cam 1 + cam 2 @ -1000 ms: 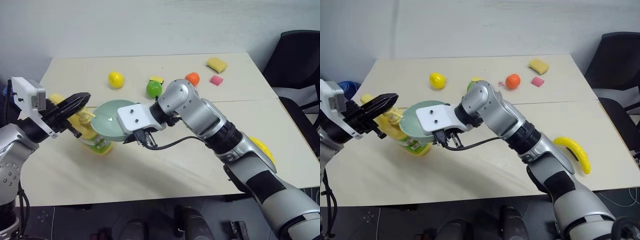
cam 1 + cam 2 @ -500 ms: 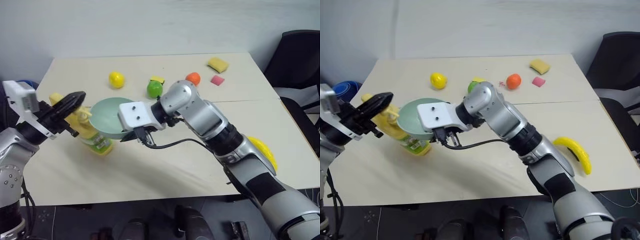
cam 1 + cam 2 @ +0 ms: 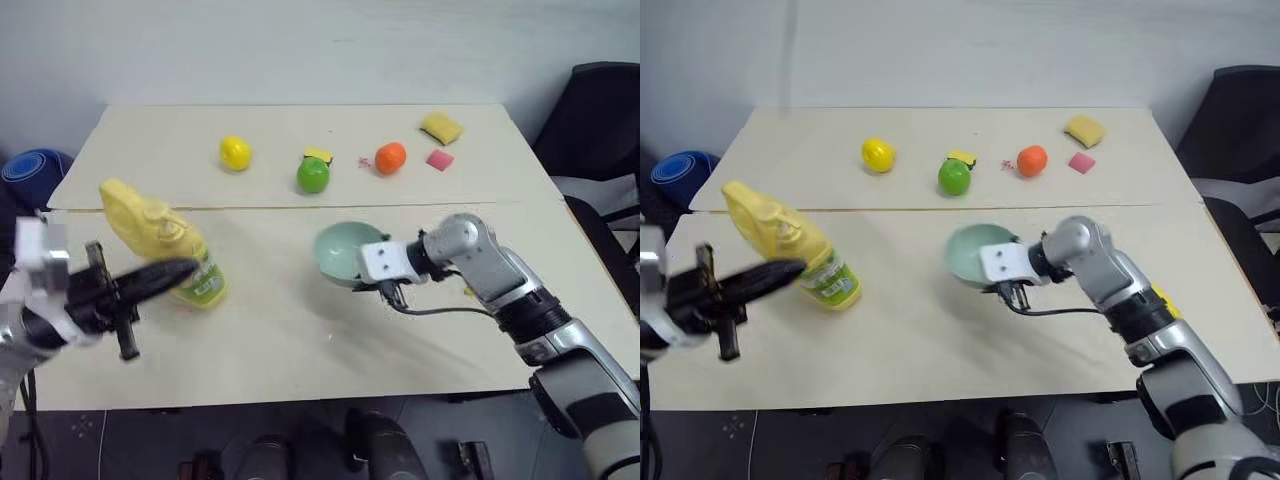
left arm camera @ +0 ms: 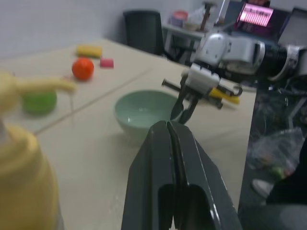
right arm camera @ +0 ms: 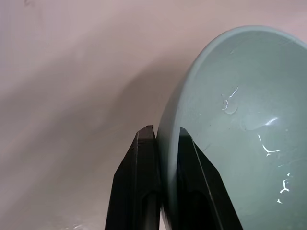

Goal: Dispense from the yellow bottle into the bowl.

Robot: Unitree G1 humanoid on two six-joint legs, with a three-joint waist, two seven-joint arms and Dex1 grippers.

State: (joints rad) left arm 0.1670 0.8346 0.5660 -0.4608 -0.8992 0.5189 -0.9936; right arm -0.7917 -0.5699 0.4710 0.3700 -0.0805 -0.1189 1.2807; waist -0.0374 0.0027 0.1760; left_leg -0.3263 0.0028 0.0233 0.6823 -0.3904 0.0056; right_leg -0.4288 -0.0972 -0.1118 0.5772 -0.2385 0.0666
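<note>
The yellow bottle (image 3: pixel 158 245) stands upright on the left of the table, pump spout toward the middle. My left gripper (image 3: pixel 188 268) is shut and empty, held level in front of the bottle's lower part; whether it touches the bottle I cannot tell. In the left wrist view its fingertips (image 4: pixel 168 128) are pressed together beside the bottle (image 4: pixel 21 182). My right gripper (image 5: pixel 165 136) is shut on the rim of the mint-green bowl (image 3: pixel 338 248), which is tilted, low at the table's middle. A few clear drops glisten inside the bowl (image 5: pixel 235 115).
Along the back of the table lie a yellow lemon (image 3: pixel 234 152), a green apple (image 3: pixel 312 175), an orange (image 3: pixel 390 157), a pink block (image 3: pixel 437 159) and a yellow sponge (image 3: pixel 441 127). A black chair (image 3: pixel 600 110) stands at the right, a blue object (image 3: pixel 30 165) at the left.
My right gripper has carried the bowl away from the bottle, to the right and down to the table's middle. My left gripper has drawn back and sunk from the pump top.
</note>
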